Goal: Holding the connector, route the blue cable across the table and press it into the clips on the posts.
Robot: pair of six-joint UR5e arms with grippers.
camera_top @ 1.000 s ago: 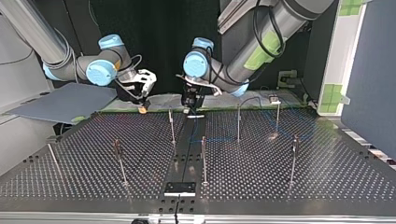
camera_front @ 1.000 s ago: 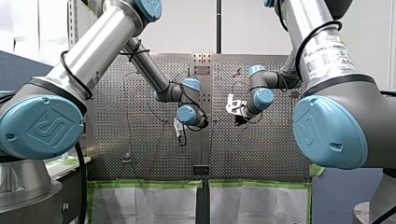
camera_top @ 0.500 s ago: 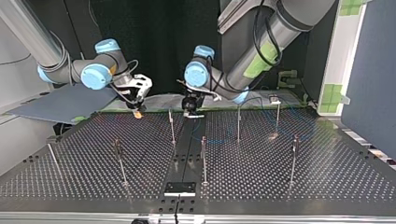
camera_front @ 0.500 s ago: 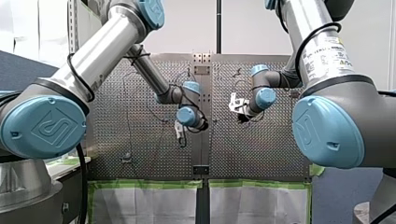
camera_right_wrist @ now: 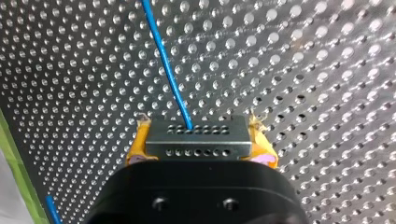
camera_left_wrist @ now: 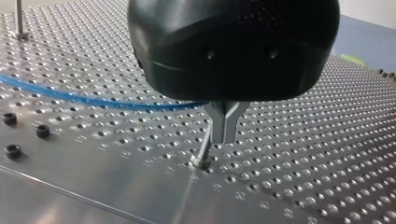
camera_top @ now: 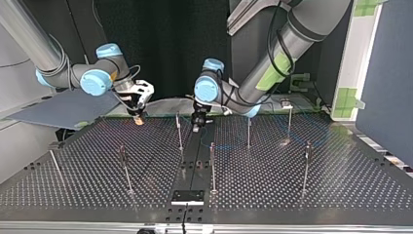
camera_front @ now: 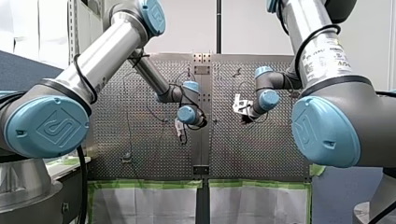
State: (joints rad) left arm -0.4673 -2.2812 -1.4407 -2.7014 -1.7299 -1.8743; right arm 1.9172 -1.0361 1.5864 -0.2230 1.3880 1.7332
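The right wrist view shows my right gripper (camera_right_wrist: 195,140) with its yellow pads (camera_right_wrist: 135,147) shut on a grey metal connector (camera_right_wrist: 196,137). The blue cable (camera_right_wrist: 166,70) leaves it and runs ahead over the perforated plate. My right gripper (camera_top: 139,118) hangs low near the back edge at the top view's left. My left gripper (camera_left_wrist: 224,133), black with metal fingers, is shut just over the plate beside a thin post (camera_left_wrist: 202,151). The blue cable (camera_left_wrist: 84,99) lies behind it. In the top view it (camera_top: 196,126) is at the centre back.
Several thin posts stand on the perforated table (camera_top: 292,195), among them ones at mid-left (camera_top: 178,131), centre (camera_top: 212,165) and right (camera_top: 306,168). A black plate (camera_top: 187,197) sits at the near edge. Bolts sit on the centre strip.
My right gripper has carried the connector toward the top view's left. My left gripper has come down closer to the plate at the centre back.
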